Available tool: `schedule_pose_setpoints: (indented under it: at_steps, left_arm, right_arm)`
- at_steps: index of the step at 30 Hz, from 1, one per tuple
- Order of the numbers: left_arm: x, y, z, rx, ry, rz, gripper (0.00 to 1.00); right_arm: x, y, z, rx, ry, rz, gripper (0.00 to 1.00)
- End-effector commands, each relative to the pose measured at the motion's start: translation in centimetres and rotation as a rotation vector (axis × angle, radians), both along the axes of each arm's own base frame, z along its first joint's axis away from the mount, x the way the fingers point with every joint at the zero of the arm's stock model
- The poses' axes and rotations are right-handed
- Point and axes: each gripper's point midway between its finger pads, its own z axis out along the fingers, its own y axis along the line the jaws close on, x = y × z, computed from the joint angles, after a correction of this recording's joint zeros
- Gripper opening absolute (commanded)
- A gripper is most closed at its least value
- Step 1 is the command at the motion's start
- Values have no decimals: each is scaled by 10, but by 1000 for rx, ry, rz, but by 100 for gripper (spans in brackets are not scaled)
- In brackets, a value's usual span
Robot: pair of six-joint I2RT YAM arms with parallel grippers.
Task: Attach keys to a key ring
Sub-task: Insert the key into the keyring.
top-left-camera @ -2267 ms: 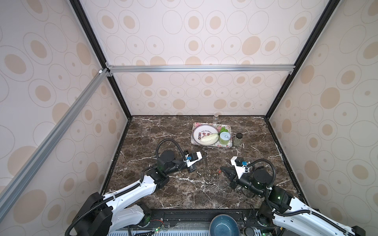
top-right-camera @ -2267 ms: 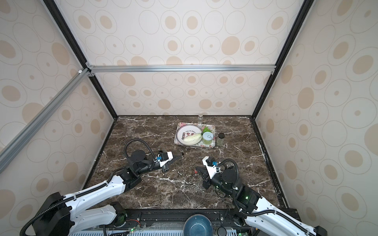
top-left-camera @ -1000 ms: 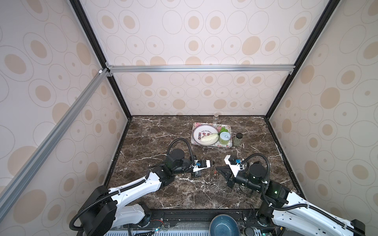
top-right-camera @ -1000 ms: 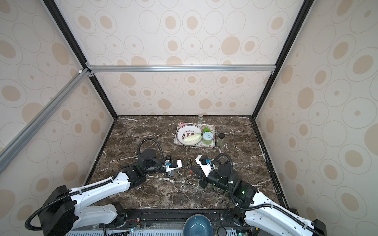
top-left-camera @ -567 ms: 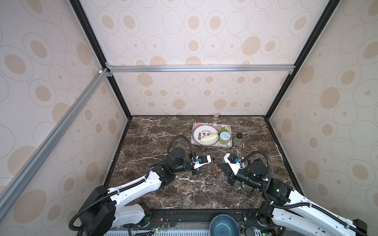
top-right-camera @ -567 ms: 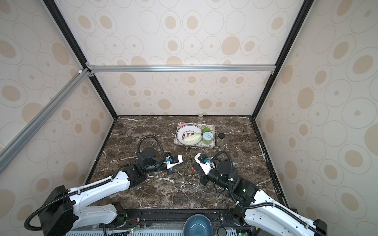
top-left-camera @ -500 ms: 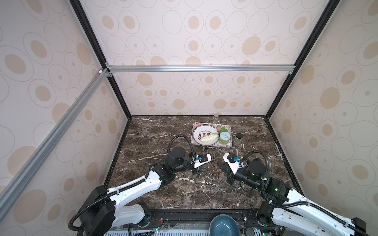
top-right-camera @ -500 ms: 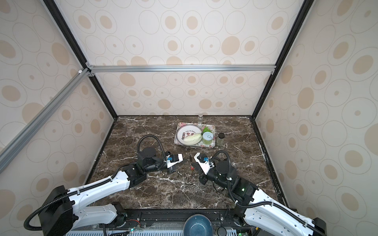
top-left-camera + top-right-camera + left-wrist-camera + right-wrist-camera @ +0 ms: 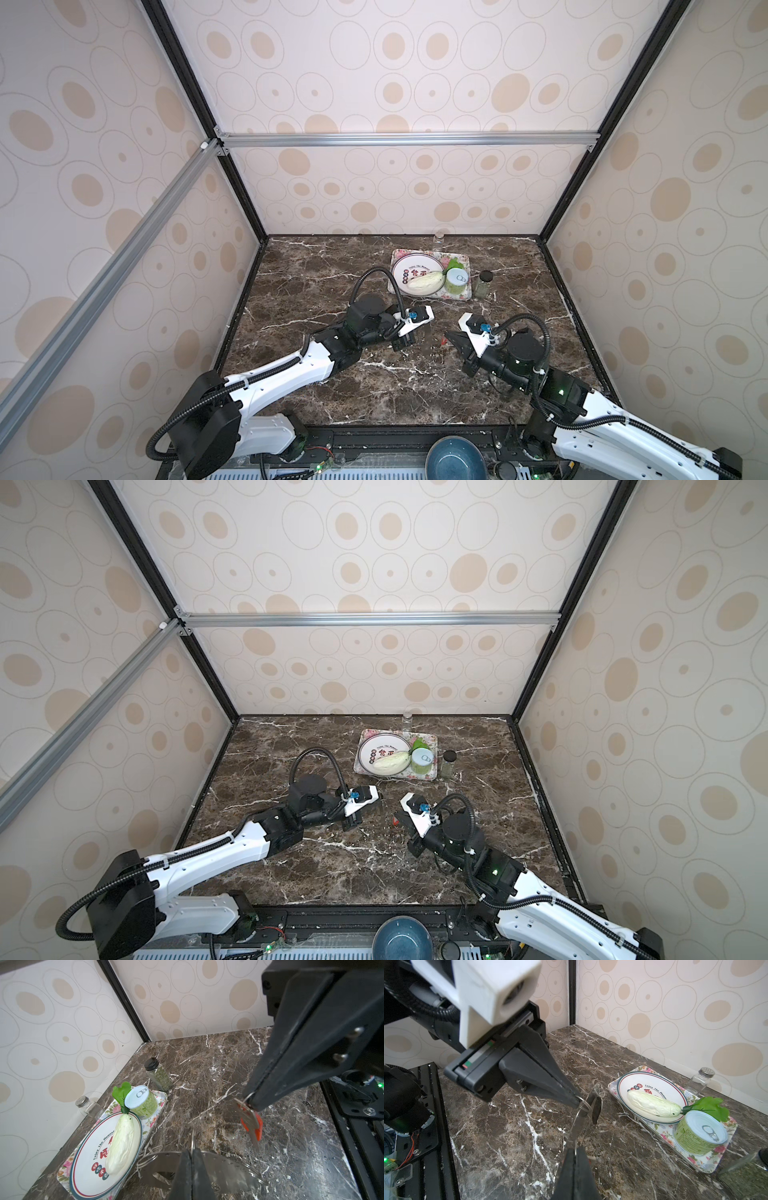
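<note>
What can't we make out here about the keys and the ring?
- In a top view: the red-tagged metal keys are a speck at the right gripper, too small for detail.
- Left wrist view: the grey crescent key ring is partly covered by the shut left gripper and cut off at the frame edge.
- Right wrist view: the ring shows edge-on, so whether any key is threaded is unclear.

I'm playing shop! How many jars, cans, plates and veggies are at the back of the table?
Glass jars: 2, black-lidded herb jar and silver-topped clear shaker
Green tin can: 1
White round plate: 1
Pale toy vegetable with green leaf: 1
Total: 5
</note>
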Motion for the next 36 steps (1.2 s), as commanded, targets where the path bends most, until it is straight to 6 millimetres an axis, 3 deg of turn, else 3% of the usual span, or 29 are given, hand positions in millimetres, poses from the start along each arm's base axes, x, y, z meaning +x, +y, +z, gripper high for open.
schedule_pose_setpoints:
  at_steps: [1, 17, 36]
  left_arm:
    - [-2, -10, 22, -20, -46, -33, 0]
    - [-12, -18, 24, -17, -56, -71, 0]
    - [-25, -25, 24, -9, -55, -120, 0]
  right_arm:
    - [1, 2, 5, 30, -16, -1, 0]
    - [-8, 11, 5, 54, -22, 72, 0]
    - [2, 9, -2, 18, -1, 20, 0]
